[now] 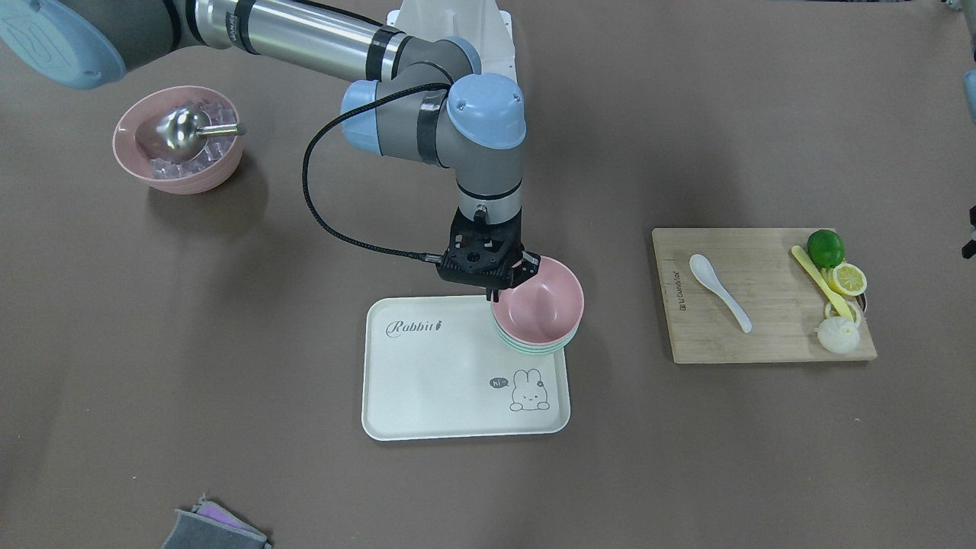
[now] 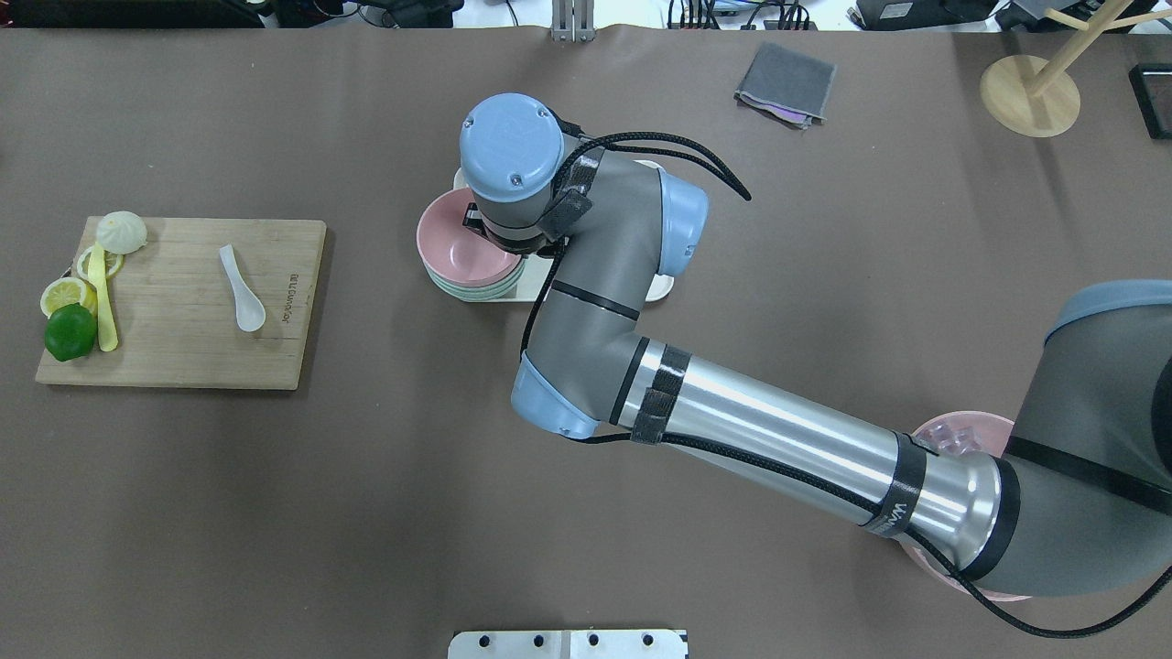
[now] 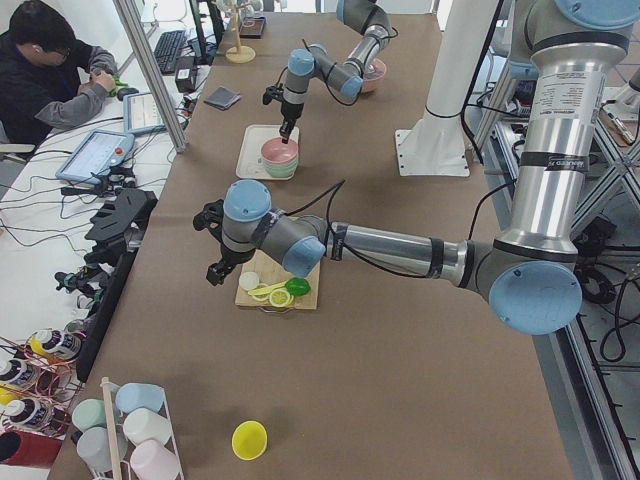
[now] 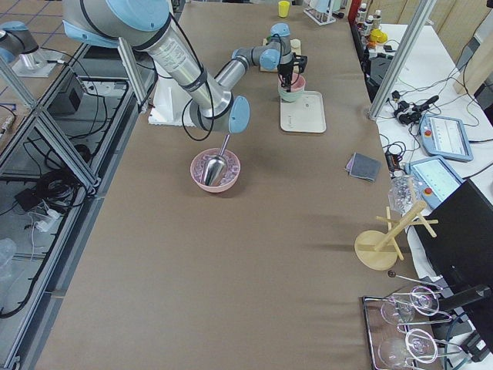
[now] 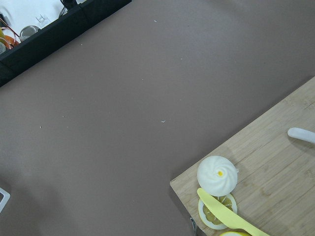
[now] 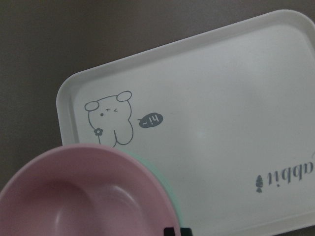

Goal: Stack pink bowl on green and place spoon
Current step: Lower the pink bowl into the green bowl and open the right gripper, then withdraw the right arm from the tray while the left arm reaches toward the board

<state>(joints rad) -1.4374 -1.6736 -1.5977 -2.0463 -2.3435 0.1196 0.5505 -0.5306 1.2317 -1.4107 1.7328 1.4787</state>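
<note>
Right fingers (image 1: 492, 293) at pink bowl (image 1: 543, 305) rim, grip unclear. Spoon (image 1: 719, 292) on cutting board (image 1: 770, 335): probably light, slick, pinch mid-handle.

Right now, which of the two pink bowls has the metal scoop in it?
The pink bowl of ice cubes standing alone on the table, off the tray. The other pink bowl sits empty on the green bowl.
</note>
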